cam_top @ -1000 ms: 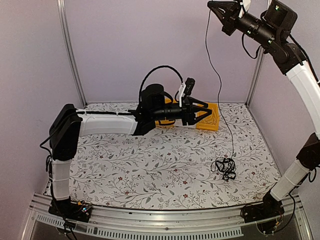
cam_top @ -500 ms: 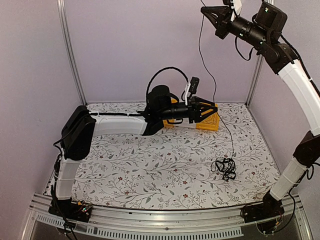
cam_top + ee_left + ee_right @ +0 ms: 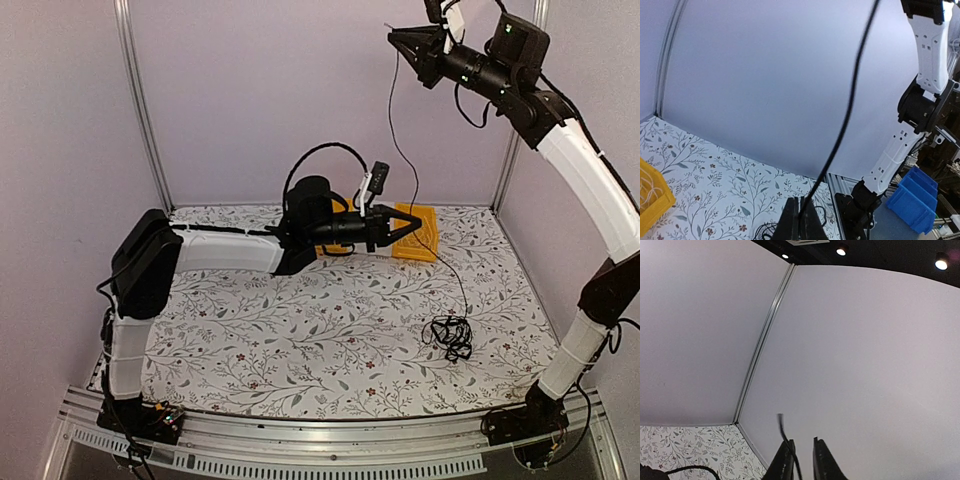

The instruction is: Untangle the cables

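A knotted clump of thin black cables (image 3: pixel 450 336) lies on the floral table at the right. One strand (image 3: pixel 402 150) rises from it, passes my left gripper (image 3: pixel 414 217) and runs up to my right gripper (image 3: pixel 396 36) near the top of the cell. In the left wrist view the left gripper (image 3: pixel 800 201) is shut on that strand (image 3: pixel 850 105), which leaves upward between the fingertips. In the right wrist view the right gripper (image 3: pixel 803 442) stands open; the strand's end (image 3: pixel 780 421) lies against the left finger and sticks up past it.
A yellow bin (image 3: pixel 422 238) sits at the back of the table behind the left gripper, also visible in the left wrist view (image 3: pixel 652 200). Blue bins (image 3: pixel 918 198) stand off the table beyond the right arm's base. Lilac walls and metal posts enclose the cell.
My left gripper has closed on the hanging strand. The right gripper has moved left along the top of the cell, and its jaws have parted.
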